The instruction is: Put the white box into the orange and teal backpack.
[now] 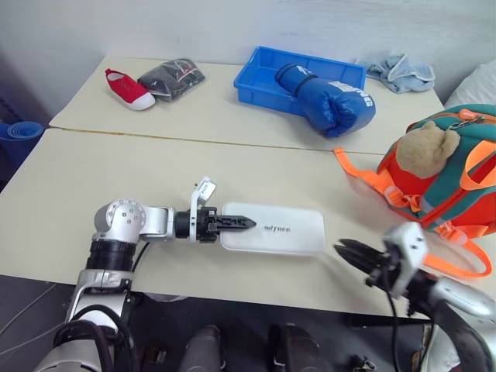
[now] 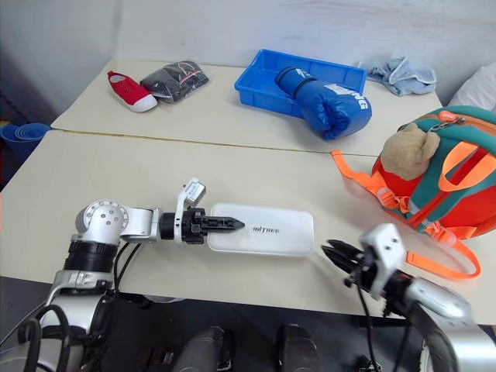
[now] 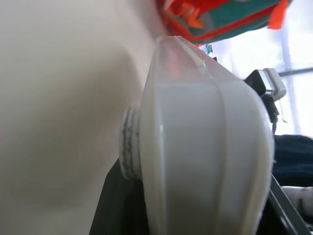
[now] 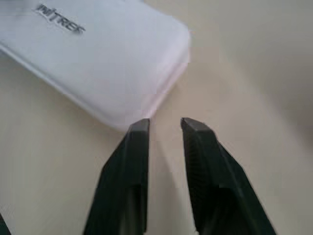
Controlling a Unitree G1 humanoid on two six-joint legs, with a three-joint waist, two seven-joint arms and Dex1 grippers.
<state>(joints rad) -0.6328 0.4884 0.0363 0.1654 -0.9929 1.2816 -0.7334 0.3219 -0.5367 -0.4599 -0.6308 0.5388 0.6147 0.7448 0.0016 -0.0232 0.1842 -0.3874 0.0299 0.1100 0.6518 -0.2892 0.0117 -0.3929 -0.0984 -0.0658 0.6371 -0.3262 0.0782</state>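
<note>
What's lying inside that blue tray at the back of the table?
A blue boxing glove lies in the blue tray, its fist end hanging over the near rim onto the table. The tray floor beneath the glove is hidden, so anything under it cannot be seen.

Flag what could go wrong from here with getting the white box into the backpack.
1. The left gripper grips only one end of the long white box; lifted from there, it may droop or slip.
2. The right gripper, slightly open, sits just off the box's other end and could nudge it.
3. The orange and teal backpack shows no visible opening.
</note>
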